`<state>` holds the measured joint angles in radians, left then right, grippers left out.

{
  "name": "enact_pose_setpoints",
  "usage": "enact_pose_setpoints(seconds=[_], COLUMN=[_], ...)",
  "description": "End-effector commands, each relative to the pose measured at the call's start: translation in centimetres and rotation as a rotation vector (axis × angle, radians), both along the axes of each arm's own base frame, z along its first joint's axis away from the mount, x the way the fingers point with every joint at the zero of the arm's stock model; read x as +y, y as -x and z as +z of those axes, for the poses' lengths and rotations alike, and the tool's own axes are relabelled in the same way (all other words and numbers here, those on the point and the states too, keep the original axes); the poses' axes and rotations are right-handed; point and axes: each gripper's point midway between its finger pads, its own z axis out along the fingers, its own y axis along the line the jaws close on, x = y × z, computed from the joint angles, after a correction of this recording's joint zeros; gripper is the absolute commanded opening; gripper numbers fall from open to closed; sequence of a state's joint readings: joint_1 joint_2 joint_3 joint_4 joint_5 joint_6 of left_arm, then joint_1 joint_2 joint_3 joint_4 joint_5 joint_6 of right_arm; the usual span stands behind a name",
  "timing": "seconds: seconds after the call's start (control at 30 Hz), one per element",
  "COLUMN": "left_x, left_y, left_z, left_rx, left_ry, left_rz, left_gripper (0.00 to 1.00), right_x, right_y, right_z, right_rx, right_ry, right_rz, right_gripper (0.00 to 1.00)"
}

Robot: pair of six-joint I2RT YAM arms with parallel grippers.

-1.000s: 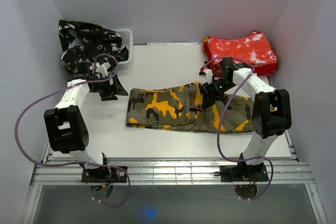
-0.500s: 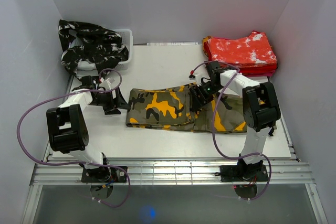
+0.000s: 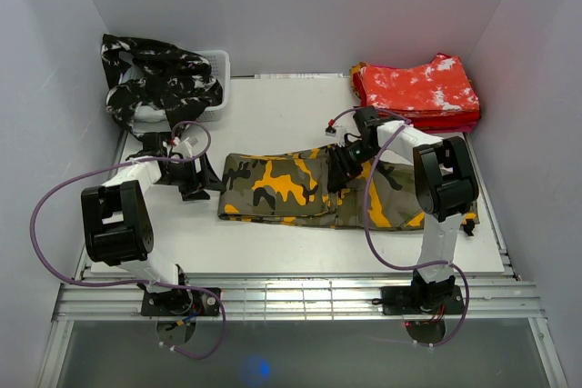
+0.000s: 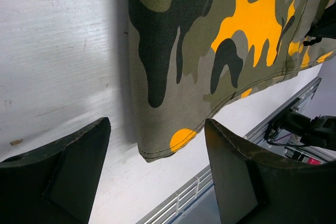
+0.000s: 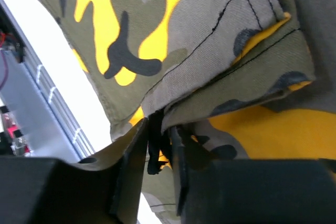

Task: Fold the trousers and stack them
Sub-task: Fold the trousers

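Note:
The olive trousers [image 3: 300, 186] with orange-yellow and black patches lie folded across the middle of the table. My right gripper [image 3: 343, 168] sits on their middle and is shut on a fold of the olive cloth [image 5: 173, 114], with a black drawstring between the jaws. My left gripper [image 3: 202, 179] is open and empty, just left of the trousers' left end [image 4: 173, 145], low over the table. Red and white trousers [image 3: 416, 88] lie folded at the back right. Black and white trousers [image 3: 159, 84] are heaped at the back left.
A clear plastic bin [image 3: 214, 108] under the black and white heap stands at the back left. White walls close in the table [image 3: 273, 111] on three sides. A metal rail [image 3: 300, 297] runs along the near edge.
My right gripper has moved left along the olive trousers toward their middle. My left gripper has moved down, closer to the table.

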<state>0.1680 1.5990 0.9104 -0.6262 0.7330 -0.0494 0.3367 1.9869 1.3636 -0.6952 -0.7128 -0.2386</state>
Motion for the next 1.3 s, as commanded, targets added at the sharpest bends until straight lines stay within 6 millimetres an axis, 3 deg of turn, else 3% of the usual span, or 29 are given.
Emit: enact_pose_setpoints(seconds=[0.0, 0.1, 0.23, 0.4, 0.53, 0.77, 1.13, 1.27], left_x=[0.1, 0.2, 0.2, 0.4, 0.4, 0.1, -1.2, -1.1], left_y=[-0.4, -0.4, -0.3, -0.6, -0.6, -0.7, -1.8, -2.3], left_z=[0.3, 0.2, 0.1, -0.2, -0.7, -1.6, -1.9, -1.5], left_rx=[-0.027, -0.025, -0.021, -0.020, -0.012, 0.003, -0.005, -0.013], left_ry=[-0.002, -0.003, -0.009, -0.019, -0.019, 0.009, 0.123, 0.117], left_rz=[0.010, 0.015, 0.016, 0.028, 0.038, 0.056, 0.069, 0.057], left_gripper=[0.82, 0.82, 0.82, 0.82, 0.83, 0.84, 0.79, 0.71], right_x=[1.4, 1.0, 0.4, 0.1, 0.0, -0.3, -1.2, -1.5], right_y=[0.5, 1.8, 3.5, 4.5, 3.9, 0.8, 1.7, 0.3], right_z=[3.4, 3.4, 1.9, 1.7, 1.8, 0.7, -1.0, -0.1], right_rx=[-0.018, 0.008, 0.069, 0.097, 0.070, -0.012, 0.001, -0.088], right_ry=[-0.101, -0.102, -0.077, -0.076, -0.057, 0.014, 0.063, 0.081], right_rz=[0.020, 0.021, 0.026, 0.023, 0.025, 0.016, 0.027, 0.031], right_gripper=[0.29, 0.09, 0.08, 0.08, 0.08, 0.08, 0.08, 0.08])
